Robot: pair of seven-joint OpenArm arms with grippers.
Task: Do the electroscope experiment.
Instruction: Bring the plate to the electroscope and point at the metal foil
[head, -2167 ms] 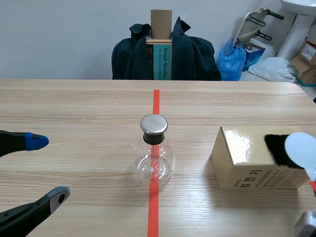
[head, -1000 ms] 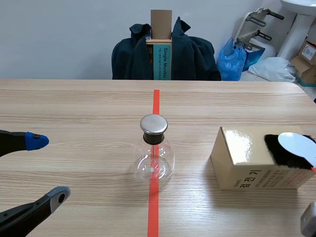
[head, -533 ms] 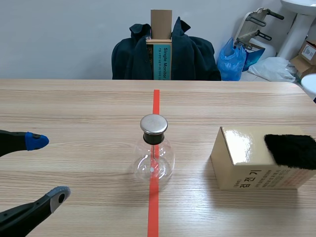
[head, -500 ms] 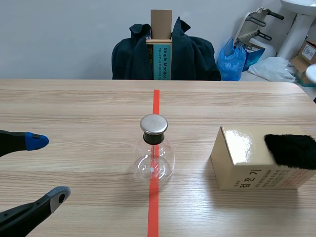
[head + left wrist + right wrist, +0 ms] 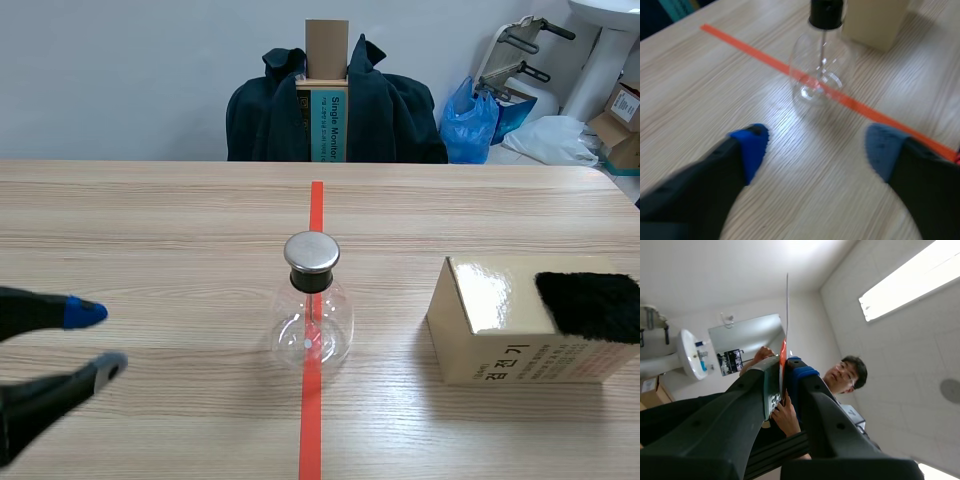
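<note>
Black right gripper upturned toward ceiling, white paddle between its fingers.

A dark navy jacket hangs beyond the far edge of the pale wooden table, flanking a tall brown cardboard box with a teal label. At far right sit a crumpled blue plastic bag, a white plastic bag, a white pedestal basin and brown cartons. Overhead, a long fluorescent ceiling light glows.

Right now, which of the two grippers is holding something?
The right gripper, shut on a thin plate seen edge-on; the left gripper stands open and empty, short of the glass flask.
</note>
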